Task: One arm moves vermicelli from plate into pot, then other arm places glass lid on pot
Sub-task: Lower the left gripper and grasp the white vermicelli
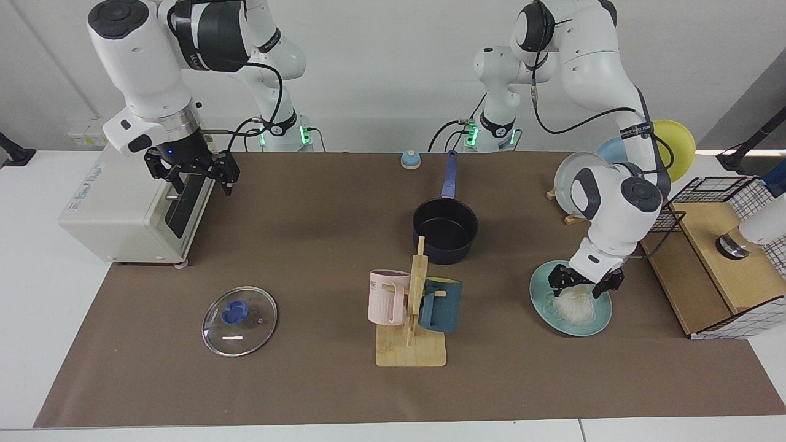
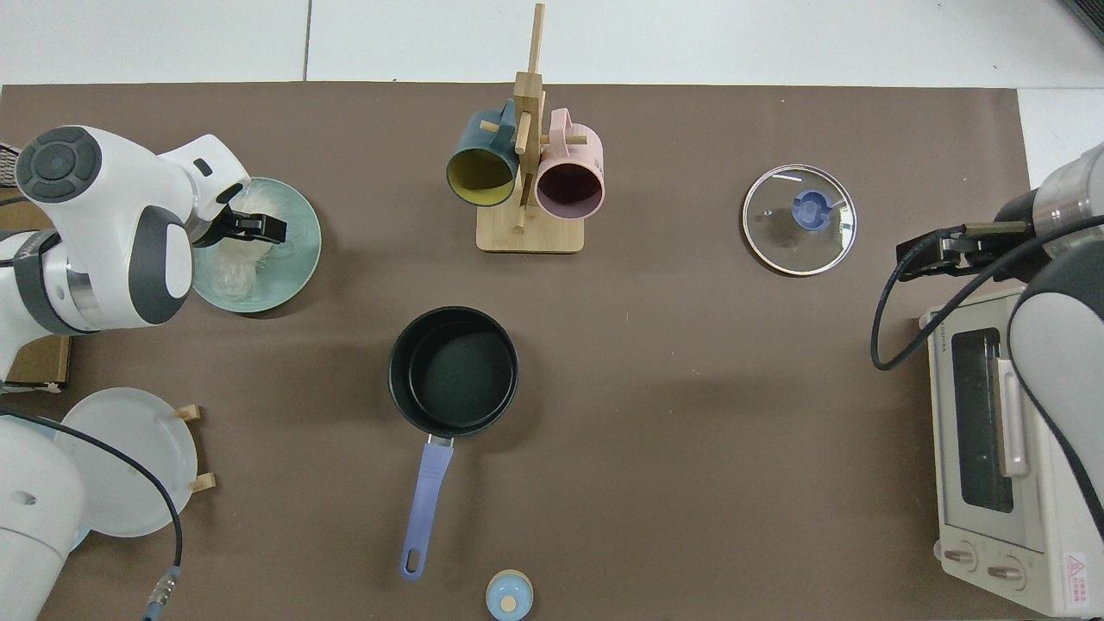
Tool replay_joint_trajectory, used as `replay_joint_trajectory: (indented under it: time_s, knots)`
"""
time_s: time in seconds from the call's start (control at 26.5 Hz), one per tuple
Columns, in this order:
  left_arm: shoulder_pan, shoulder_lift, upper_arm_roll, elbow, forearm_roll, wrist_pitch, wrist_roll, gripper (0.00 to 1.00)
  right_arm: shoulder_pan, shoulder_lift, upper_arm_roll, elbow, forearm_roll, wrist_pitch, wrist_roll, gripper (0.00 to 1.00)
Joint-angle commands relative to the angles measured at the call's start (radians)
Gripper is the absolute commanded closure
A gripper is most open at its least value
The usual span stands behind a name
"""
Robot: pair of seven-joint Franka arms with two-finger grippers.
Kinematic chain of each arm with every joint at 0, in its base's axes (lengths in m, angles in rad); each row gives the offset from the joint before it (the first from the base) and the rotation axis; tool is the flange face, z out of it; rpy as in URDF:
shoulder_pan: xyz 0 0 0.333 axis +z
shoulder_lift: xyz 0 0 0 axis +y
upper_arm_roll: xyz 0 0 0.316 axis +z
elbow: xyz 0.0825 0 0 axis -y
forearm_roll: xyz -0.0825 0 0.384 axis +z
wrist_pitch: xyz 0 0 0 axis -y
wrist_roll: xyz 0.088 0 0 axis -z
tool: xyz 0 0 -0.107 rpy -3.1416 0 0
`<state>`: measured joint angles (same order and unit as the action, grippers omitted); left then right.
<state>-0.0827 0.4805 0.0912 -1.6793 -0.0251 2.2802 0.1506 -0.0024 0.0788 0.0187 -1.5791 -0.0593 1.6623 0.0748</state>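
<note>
Facing view: my left end effector (image 1: 583, 282) is down on the vermicelli (image 1: 574, 303) on the plate (image 1: 599, 322), fingers spread, nothing gripped. My right end effector (image 1: 195, 172) waits open beside the toaster oven (image 1: 132, 209).

Top view: the pot (image 2: 453, 369) sits empty, well apart. Risk: loose strands may snag or trail out when lifted.

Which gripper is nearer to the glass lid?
Right. The right gripper hangs open by the toaster oven, near the glass lid; the left gripper is across the table, open over the vermicelli.
</note>
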Motion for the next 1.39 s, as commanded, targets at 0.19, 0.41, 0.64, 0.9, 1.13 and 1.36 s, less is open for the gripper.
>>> replay_joint_trajectory:
  time_s: [0.19,0.41,0.64,0.9,1.13,1.36]
  knots:
    - [0.011,0.038,-0.001,-0.057,-0.010,0.093,0.029,0.09,-0.016,-0.016,0.007,-0.025,0.016,0.027,-0.032,0.01]
    - [0.026,0.079,-0.005,-0.054,-0.016,0.160,0.087,1.00,-0.016,-0.014,0.007,-0.025,0.016,0.040,-0.032,0.01]
    - [0.031,0.079,-0.007,-0.045,-0.015,0.148,0.095,1.00,-0.016,-0.014,0.007,-0.025,0.016,0.040,-0.030,0.01]
    - [0.034,0.066,-0.008,0.039,-0.006,0.052,0.095,1.00,-0.016,-0.014,0.007,-0.025,0.016,0.040,-0.032,0.01]
    - [0.035,0.037,-0.008,0.104,-0.002,0.022,0.099,1.00,-0.016,-0.014,0.007,-0.025,0.016,0.040,-0.030,0.01]
    - [0.018,-0.074,-0.010,0.102,0.004,-0.123,0.099,1.00,-0.016,-0.014,0.007,-0.025,0.016,0.040,-0.032,0.01]
